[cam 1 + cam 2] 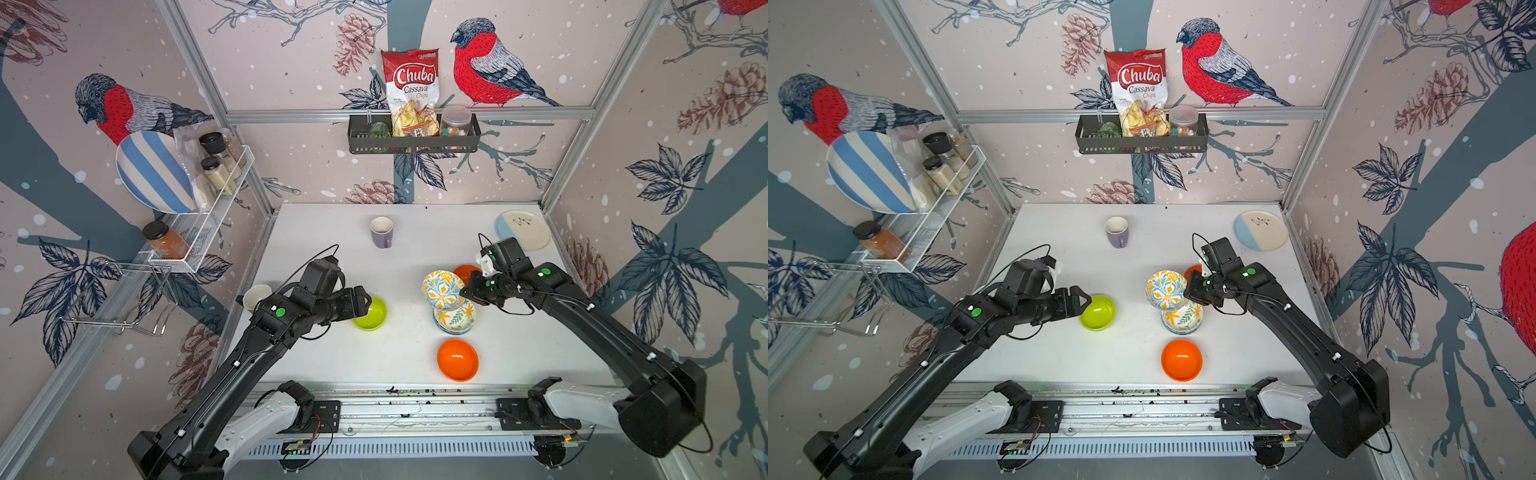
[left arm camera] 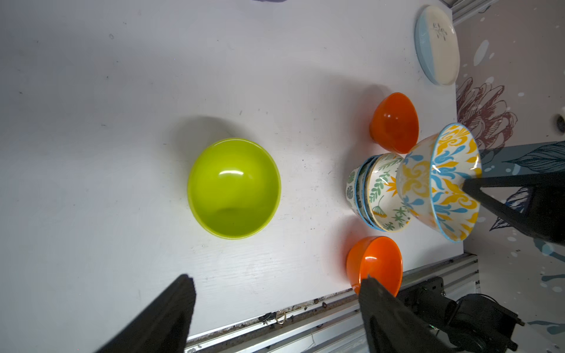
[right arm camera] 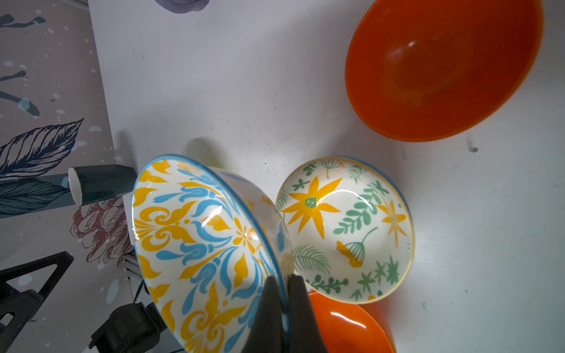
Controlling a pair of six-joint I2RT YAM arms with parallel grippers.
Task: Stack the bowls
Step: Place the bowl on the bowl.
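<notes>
Right wrist view | right gripper (image 3: 282, 278) pinches floral bowl (image 3: 198, 244) by its rim, steeply tilted over leaf-print stack (image 3: 345, 232) | left gripper (image 2: 276, 277) spread wide, empty, near lime green bowl (image 2: 234, 188) | judgement: level it, centre on stack, lower before letting go.

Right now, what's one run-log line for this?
right pincer: shut on tilted yellow-and-blue floral ceramic bowl, over leaf-print bowl stack | left pincer: open, empty, near lime green glossy bowl | loose: two orange glossy bowls
</notes>
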